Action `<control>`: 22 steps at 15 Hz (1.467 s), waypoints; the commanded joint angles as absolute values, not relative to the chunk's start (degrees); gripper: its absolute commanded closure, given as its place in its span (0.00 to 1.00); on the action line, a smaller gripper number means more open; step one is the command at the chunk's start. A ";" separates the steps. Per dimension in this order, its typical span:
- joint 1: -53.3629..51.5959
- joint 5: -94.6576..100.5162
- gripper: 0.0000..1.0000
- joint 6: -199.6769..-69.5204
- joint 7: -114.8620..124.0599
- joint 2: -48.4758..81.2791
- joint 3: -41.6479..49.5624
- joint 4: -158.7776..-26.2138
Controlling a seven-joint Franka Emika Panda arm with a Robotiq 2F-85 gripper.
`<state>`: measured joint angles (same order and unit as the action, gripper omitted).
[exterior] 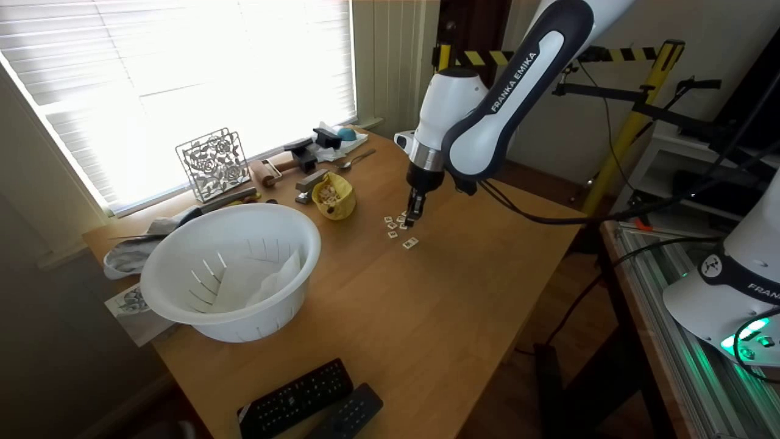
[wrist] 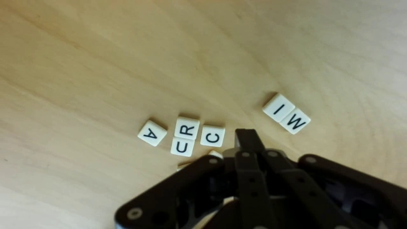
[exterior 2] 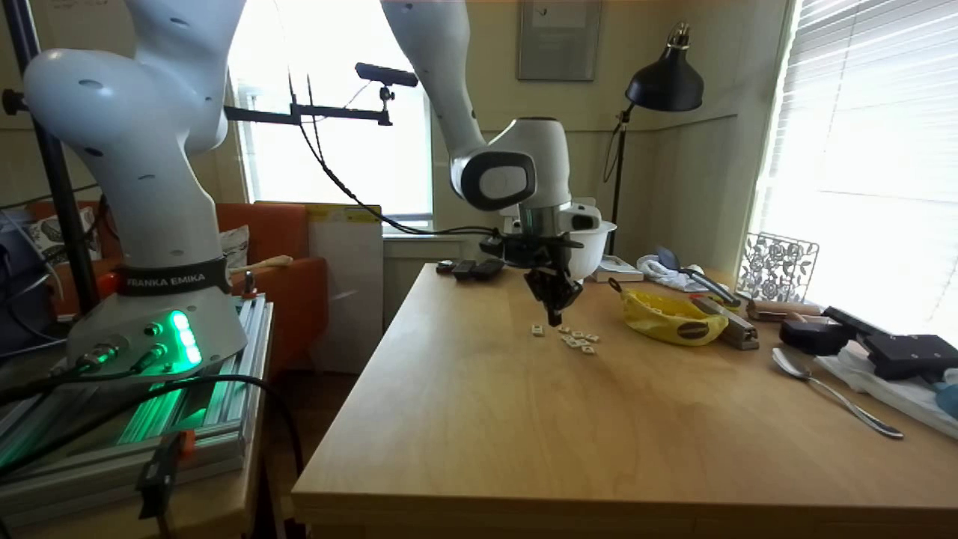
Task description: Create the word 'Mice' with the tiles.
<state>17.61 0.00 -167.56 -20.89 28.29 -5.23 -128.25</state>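
1. The tiles (exterior: 392,225) lie as a loose group on the tabletop (exterior: 463,292), well in from its edges and corners
2. M (wrist: 295,121) and I (wrist: 279,108) touch side by side, a pair set apart from the others and nearer the edge that faces the robot base (exterior 2: 142,311)
3. R (wrist: 187,128) and what looks like U (wrist: 182,147) touch edge to edge; C (wrist: 212,136) is just beside R, a thin strip of tabletop between
4. A (wrist: 152,133) is near R and U, touching neither and turned at its own angle
5. Two more tiles peep out beside the claw (exterior 2: 554,320) in the wrist view, their letters hidden
6. The claw points down at the group, jaws together; in the wrist view its tip shows between C and the M–I pair, and whether it touches tile or tabletop I cannot tell
7. A yellow pouch (exterior 2: 651,318) sits between the tiles and the edge under the blinds (exterior: 183,91), pale pieces (exterior: 329,194) showing in its mouth
8. Along that edge stands a metal rack (exterior: 213,164), and a spoon (exterior 2: 838,393) lies towards the corner away from the bowl (exterior: 253,326)
9. The bowl, white and slit-sided, stands by an end edge, towards its blinds-side corner; two dark remotes (exterior: 295,399) lie by the same edge, towards the base-side corner
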 commanded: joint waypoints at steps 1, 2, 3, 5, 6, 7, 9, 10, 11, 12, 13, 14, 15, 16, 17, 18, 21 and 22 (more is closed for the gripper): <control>18.11 -2.20 1.00 -169.44 -18.05 30.07 -5.32 -126.88; 18.12 -2.47 1.00 -169.84 -17.23 30.42 -5.18 -126.58; 18.40 -2.96 1.00 -170.33 -16.51 30.82 -5.35 -126.31; 18.63 -3.65 1.00 -171.11 -14.94 31.61 -5.35 -125.66; 18.72 -3.90 1.00 -171.29 -14.28 32.07 -5.33 -125.25; 18.63 -3.82 1.00 -171.57 -13.58 32.44 -5.11 -124.97; 18.88 -3.99 1.00 -172.10 -12.39 33.36 -5.17 -124.24; 18.90 -3.99 1.00 -172.16 -11.85 33.59 -5.13 -124.08; 19.00 -3.95 1.00 -172.03 -11.49 34.05 -5.21 -123.63; 18.98 -3.91 1.00 -172.18 -11.14 34.37 -5.17 -123.45; 19.12 -3.94 1.00 -172.07 -10.91 34.79 -5.30 -123.06; 19.12 -3.84 1.00 -171.86 -10.73 35.00 -5.29 -122.93; 19.12 -3.69 1.00 -171.37 -10.69 35.09 -5.30 -122.74; 19.02 -3.18 1.00 -171.00 -11.12 35.17 -5.18 -122.59; 19.03 -2.81 1.00 -170.78 -11.61 35.12 -5.21 -122.73; 18.97 -2.04 1.00 -170.52 -12.56 34.98 -5.10 -122.96; 20.23 -1.18 1.00 -170.14 -16.11 34.49 -6.51 -124.01; 21.18 -1.00 1.00 -170.33 -18.07 34.24 -7.65 -124.62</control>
